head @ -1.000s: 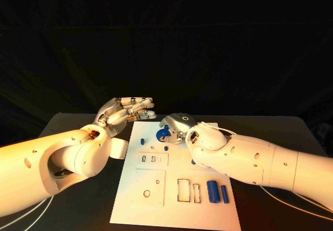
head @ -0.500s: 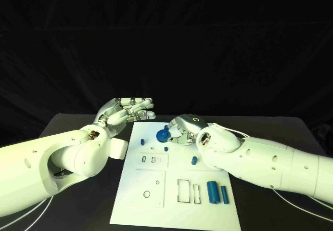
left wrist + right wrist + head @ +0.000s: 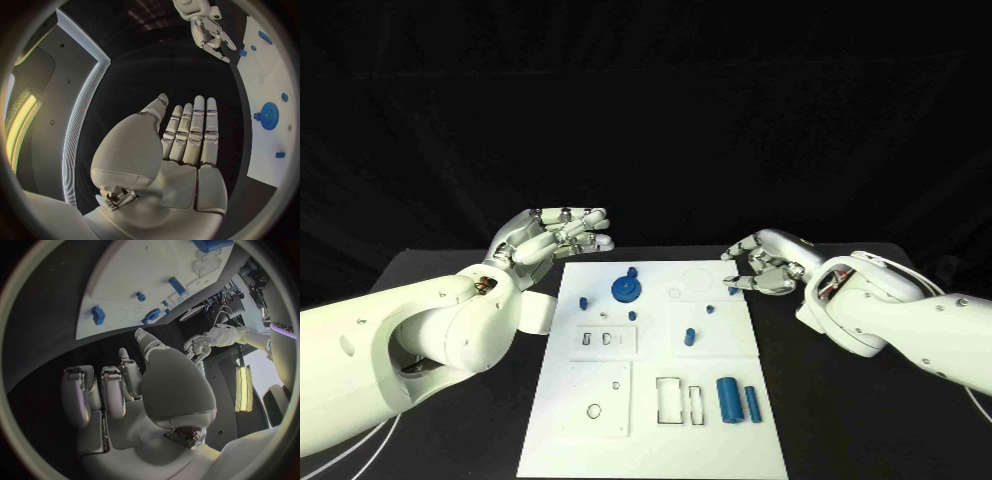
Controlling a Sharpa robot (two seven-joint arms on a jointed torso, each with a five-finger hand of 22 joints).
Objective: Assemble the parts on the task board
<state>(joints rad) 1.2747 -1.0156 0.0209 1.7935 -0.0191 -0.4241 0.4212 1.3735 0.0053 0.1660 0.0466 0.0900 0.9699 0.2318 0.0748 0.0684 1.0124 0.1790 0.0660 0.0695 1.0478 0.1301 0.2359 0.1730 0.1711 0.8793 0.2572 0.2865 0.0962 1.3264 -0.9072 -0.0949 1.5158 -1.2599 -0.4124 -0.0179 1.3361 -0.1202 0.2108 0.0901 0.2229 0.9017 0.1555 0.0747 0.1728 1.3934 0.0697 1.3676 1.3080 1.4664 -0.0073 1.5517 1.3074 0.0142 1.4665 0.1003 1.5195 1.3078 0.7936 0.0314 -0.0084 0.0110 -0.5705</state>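
The white task board (image 3: 646,395) lies in the middle of the black table. A blue gear (image 3: 626,290) sits on its far part, with a small blue peg (image 3: 633,272) just behind it. Several small blue parts (image 3: 688,337) are scattered mid-board. Two blue cylinders (image 3: 728,399) lie side by side near the right edge. My right hand (image 3: 764,265) hovers off the board's far right edge with loosely bent, spread fingers and holds nothing. My left hand (image 3: 560,235) hangs by the board's far left corner, also holding nothing. The left wrist view shows its fingers (image 3: 194,135) extended, and the gear (image 3: 269,116).
Rectangular cut-outs (image 3: 672,399) and a round hole (image 3: 596,410) mark the board's near half. Black tabletop (image 3: 862,420) lies bare on both sides of the board. Behind the table hangs a black backdrop.
My right hand has let go of the blue gear on the far part of the board and pulled back to the right, off the board. The left hand has barely moved.
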